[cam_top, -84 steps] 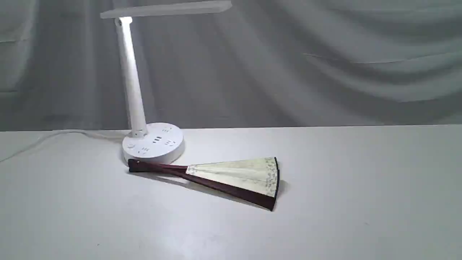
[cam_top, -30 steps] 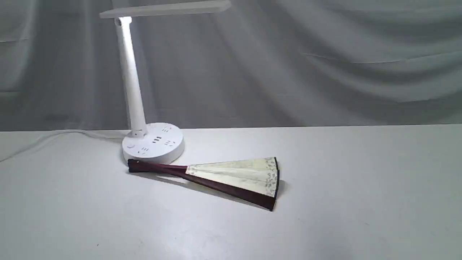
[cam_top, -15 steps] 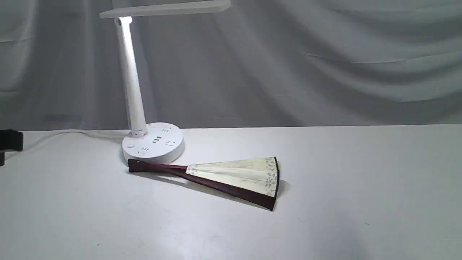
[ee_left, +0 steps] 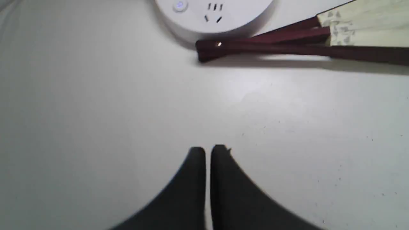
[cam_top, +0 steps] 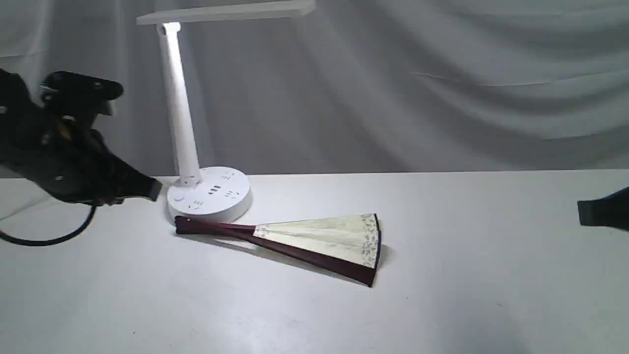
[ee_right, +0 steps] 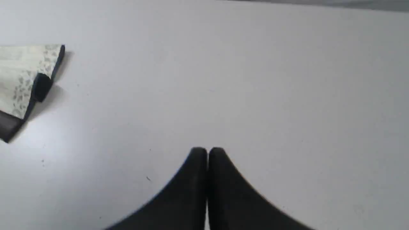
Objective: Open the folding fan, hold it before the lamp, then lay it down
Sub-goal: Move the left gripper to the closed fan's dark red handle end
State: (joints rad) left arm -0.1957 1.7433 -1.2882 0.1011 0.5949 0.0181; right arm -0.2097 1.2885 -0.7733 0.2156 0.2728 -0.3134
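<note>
The folding fan lies partly spread on the white table, cream leaf to the right, dark maroon ribs meeting at a pivot beside the lamp's round base. The white lamp stands at the back left with its bar head lit. My left gripper hovers left of the lamp base, shut, holding nothing; the left wrist view shows its fingertips together above bare table. My right gripper enters at the far right edge, shut and empty, well right of the fan's leaf end.
A grey draped curtain hangs behind the table. The lamp's white cord runs off to the left along the back edge. A black cable loops under my left arm. Bare tabletop lies in front of the fan.
Both arms have come into view: the left swung in from the left edge to beside the lamp base, and the right tip appeared at the right edge. The fan and lamp have not moved.
</note>
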